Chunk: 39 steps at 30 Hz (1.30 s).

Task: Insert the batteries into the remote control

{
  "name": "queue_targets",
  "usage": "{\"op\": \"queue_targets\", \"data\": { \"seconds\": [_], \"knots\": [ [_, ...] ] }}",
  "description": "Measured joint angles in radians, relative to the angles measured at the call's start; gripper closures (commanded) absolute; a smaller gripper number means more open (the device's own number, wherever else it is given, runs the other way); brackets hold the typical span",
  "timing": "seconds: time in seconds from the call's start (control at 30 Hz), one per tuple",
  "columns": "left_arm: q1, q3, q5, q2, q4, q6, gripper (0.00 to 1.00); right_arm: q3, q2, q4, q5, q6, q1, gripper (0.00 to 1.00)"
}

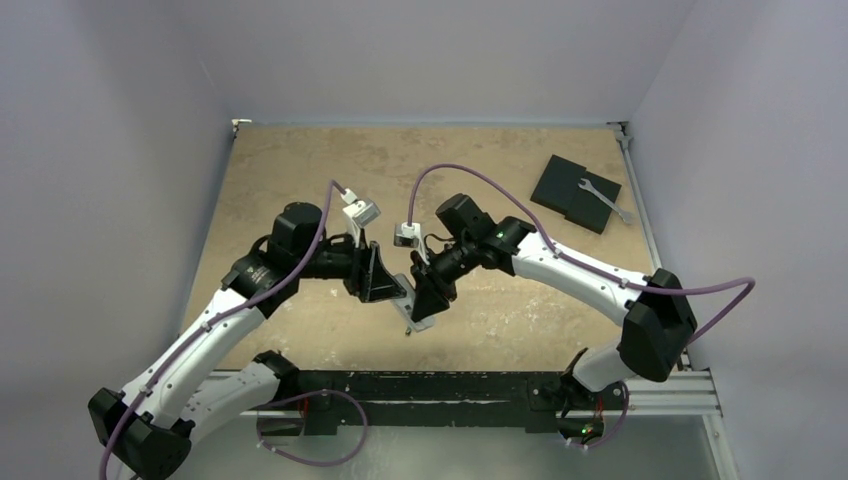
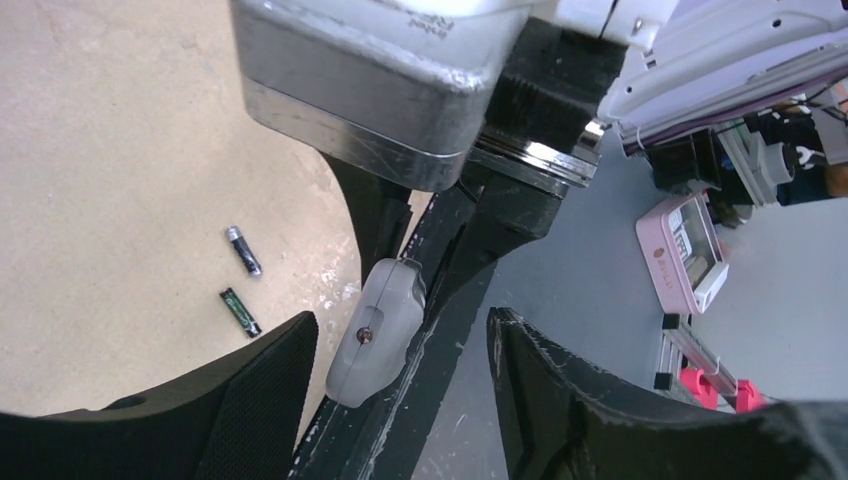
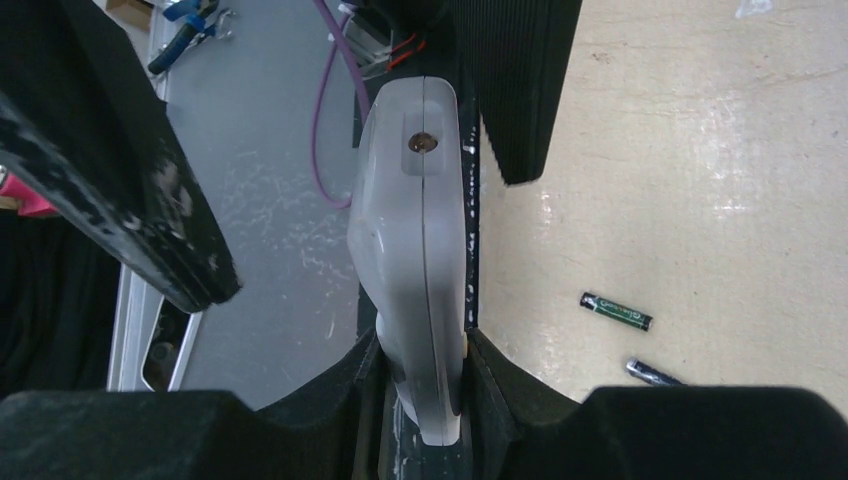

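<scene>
Remote control face: turned away, so screen and buttons are not visible.
Remote control lower end: sticking out past right gripper's fingertips.
Batteries: print too small to read; not findable from above.

Remote control: edge-on, clamped in right pincer. Two batteries: loose on bench, near middle of front edge.

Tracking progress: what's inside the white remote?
Hidden: the white oblong plastic remote control shows only its seamed edge. Both slim dark batteries lie outside, on the tan table.
</scene>
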Motion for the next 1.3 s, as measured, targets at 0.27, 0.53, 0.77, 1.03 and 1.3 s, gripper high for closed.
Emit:
{"op": "queue_targets", "data": {
  "seconds": [0.27,0.53,0.77,1.03,1.3],
  "knots": [
    [-0.035,0.0,0.002,0.013,-0.004,0.022,0.67,0.003,0.0,0.002,-0.031,-0.003,0.0,1.0],
    [-0.05,0.002,0.063,0.01,0.015,0.043,1.0,0.003,-0.008,-0.002,-0.075,-0.038,0.002,0.95],
    [-0.05,0.002,0.073,0.003,0.04,0.043,1.0,-0.021,-0.057,0.021,-0.055,-0.018,0.0,0.75],
    [-0.057,-0.005,0.063,-0.006,0.099,0.024,1.0,-0.089,-0.162,0.104,0.027,0.047,0.0,0.65],
    [-0.057,-0.046,0.007,-0.029,0.187,-0.063,1.0,-0.171,-0.261,0.203,0.116,0.133,-0.019,0.57]
  ]
}}
